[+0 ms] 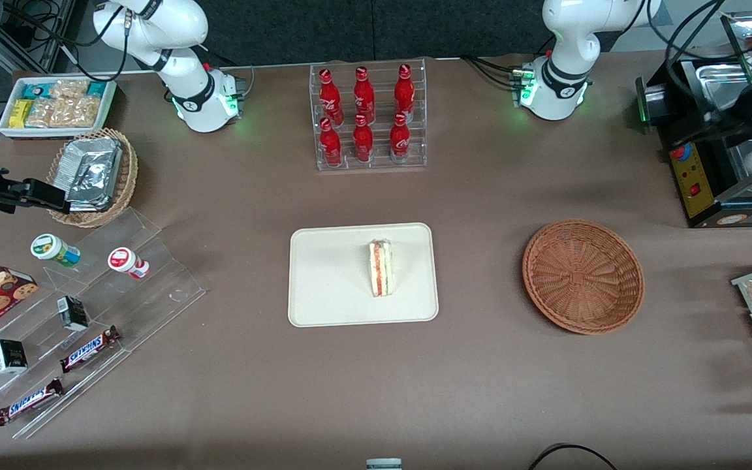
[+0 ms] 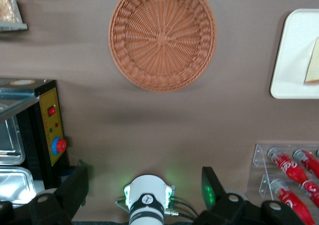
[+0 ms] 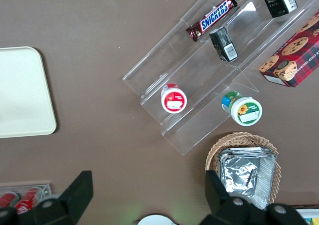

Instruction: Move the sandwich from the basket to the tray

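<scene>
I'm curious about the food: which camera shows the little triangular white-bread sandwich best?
The front view: the triangular white-bread sandwich lies whole on the cream rectangular plastic tray, its filling layers showing. The left wrist view catches only a bread corner; the right wrist view shows bare tray. The left arm's gripper hangs open, away from the tray.

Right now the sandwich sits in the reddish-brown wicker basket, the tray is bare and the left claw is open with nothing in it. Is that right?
Not quite. The front view shows the sandwich on the tray, and the basket holds nothing. The rest stands: the left wrist view shows the claw open and holding nothing, high above the table by the oven, apart from the basket.
</scene>
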`<state>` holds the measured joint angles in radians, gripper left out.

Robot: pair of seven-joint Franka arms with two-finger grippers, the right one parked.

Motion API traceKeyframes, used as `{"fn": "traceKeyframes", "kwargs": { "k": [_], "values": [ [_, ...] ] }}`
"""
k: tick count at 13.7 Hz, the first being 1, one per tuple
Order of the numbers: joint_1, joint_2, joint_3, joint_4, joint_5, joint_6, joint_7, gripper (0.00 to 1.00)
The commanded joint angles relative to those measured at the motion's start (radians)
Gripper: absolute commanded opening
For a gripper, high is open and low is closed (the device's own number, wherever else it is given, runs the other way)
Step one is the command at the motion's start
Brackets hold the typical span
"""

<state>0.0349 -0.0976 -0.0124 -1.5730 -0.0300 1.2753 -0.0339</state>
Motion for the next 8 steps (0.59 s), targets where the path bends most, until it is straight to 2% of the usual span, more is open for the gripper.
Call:
{"fn": "traceKeyframes", "kwargs": {
  "k": [1, 8],
  "values": [
    [-0.009, -0.148, 0.009, -0.149, -0.005, 0.044, 0.020, 1.00],
    [-0.044, 0.001, 0.029, -0.016, 0.005, 0.070, 0.028, 1.00]
  ]
}}
